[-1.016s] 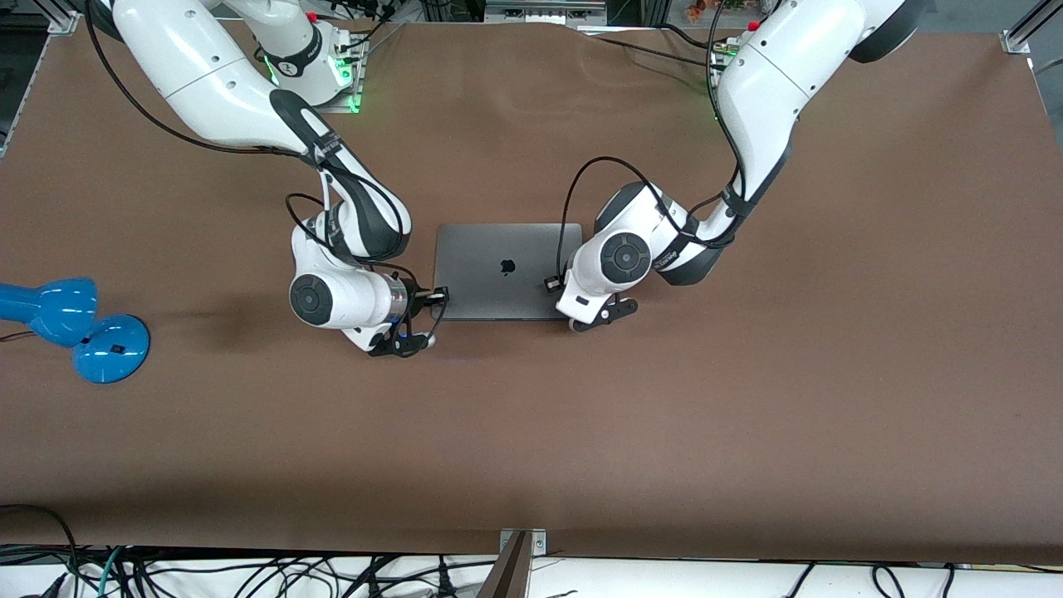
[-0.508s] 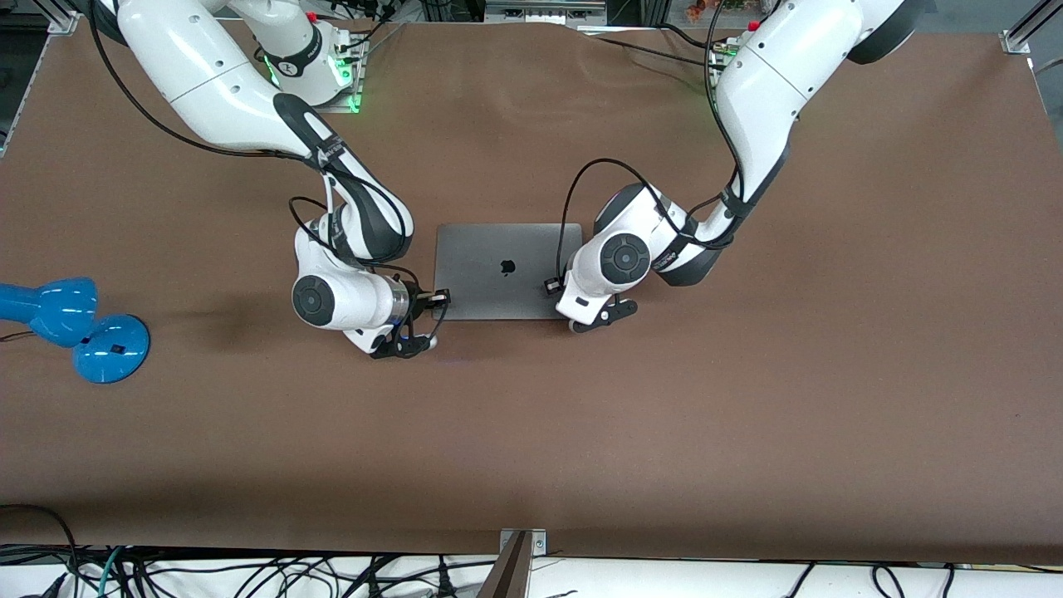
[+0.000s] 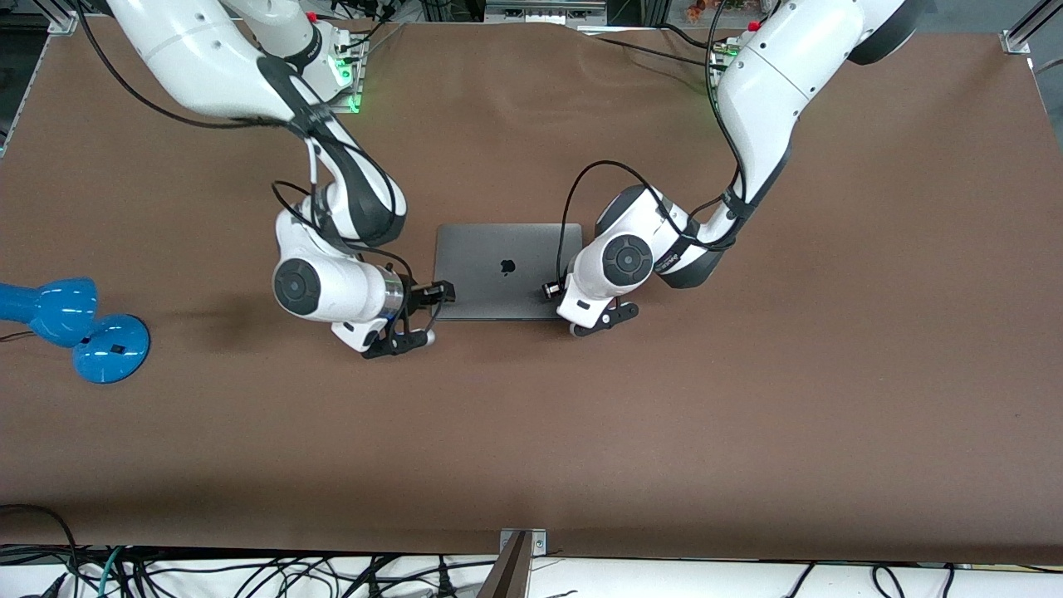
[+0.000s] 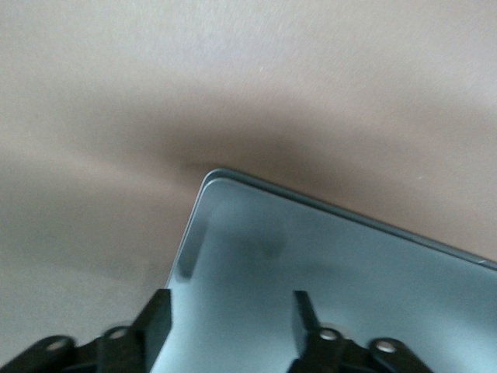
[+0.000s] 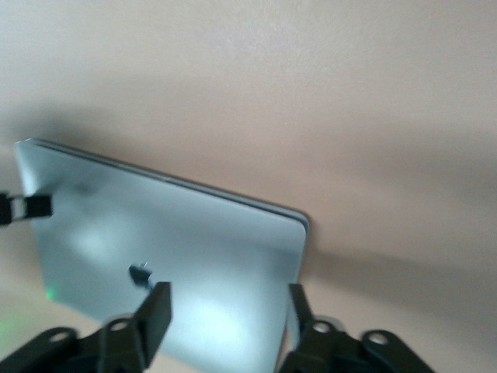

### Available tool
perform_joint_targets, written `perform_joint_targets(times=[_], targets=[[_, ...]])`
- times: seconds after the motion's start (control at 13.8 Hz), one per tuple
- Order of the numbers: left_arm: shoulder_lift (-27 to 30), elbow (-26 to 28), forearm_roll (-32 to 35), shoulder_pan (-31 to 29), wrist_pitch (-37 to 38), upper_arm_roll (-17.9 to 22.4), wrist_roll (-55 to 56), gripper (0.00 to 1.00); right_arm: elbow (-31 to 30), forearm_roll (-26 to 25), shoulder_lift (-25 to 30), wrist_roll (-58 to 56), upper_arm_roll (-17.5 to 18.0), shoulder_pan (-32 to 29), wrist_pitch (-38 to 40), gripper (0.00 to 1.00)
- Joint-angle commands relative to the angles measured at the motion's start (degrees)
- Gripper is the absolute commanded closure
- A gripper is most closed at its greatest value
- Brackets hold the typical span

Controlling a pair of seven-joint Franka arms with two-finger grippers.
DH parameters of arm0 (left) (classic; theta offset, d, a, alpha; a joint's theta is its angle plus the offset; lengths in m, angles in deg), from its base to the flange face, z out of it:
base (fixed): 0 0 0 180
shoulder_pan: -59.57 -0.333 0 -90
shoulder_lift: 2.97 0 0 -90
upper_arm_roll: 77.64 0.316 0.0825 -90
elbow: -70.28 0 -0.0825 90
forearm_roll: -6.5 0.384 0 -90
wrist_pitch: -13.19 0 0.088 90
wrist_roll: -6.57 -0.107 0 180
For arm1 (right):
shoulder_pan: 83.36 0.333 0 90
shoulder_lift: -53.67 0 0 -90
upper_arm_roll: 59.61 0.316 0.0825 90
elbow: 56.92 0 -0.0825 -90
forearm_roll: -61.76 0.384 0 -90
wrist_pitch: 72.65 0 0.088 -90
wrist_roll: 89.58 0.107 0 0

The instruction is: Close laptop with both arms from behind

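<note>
The grey laptop [image 3: 498, 270] lies in the middle of the table with its lid down and the dark apple logo facing up. My left gripper [image 3: 551, 288] is open over the lid's edge toward the left arm's end. In the left wrist view its open fingers [image 4: 155, 315] straddle a rounded corner of the lid [image 4: 311, 256]. My right gripper [image 3: 440, 292] is open over the lid's edge toward the right arm's end. The right wrist view shows the lid between that gripper's open fingers [image 5: 159, 307] and the logo just outside them. I cannot tell whether either gripper touches the lid.
A blue desk lamp [image 3: 108, 347] lies on the brown table [image 3: 531, 432] at the right arm's end. Cables hang along the table edge nearest the front camera.
My right arm's wrist has shifted a little toward the right arm's end of the table and its elbow has risen. The left arm and the laptop have hardly moved.
</note>
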State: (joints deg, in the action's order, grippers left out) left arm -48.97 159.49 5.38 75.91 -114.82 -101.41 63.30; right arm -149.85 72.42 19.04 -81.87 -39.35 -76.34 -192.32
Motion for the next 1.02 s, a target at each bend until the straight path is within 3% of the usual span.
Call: perform_joint_targets(times=[0.0, 0.15, 0.58, 0.94], targets=[[0.9, -1.2, 2.2, -0.6, 1.1, 0.1, 0.3, 0.00, -1.3, -0.5, 6.8, 3.3, -2.2, 0.2, 5.6, 0.00], [3.1, -1.2, 2.2, -1.0, 3.4, 0.1, 0.2, 0.00, -1.3, -0.8, 11.0, 6.0, -3.5, -0.1, 9.7, 0.00], [13.0, -1.2, 2.2, -3.2, 14.5, 0.0, -3.2, 0.00, -1.0, -8.0, 22.3, 11.3, -4.1, -2.3, 22.9, 0.00], [21.7, -1.6, 2.3, -8.1, 23.1, 0.0, -10.5, 0.00, -1.2, -8.4, 29.5, 10.0, -7.0, -3.9, 25.7, 0.00]])
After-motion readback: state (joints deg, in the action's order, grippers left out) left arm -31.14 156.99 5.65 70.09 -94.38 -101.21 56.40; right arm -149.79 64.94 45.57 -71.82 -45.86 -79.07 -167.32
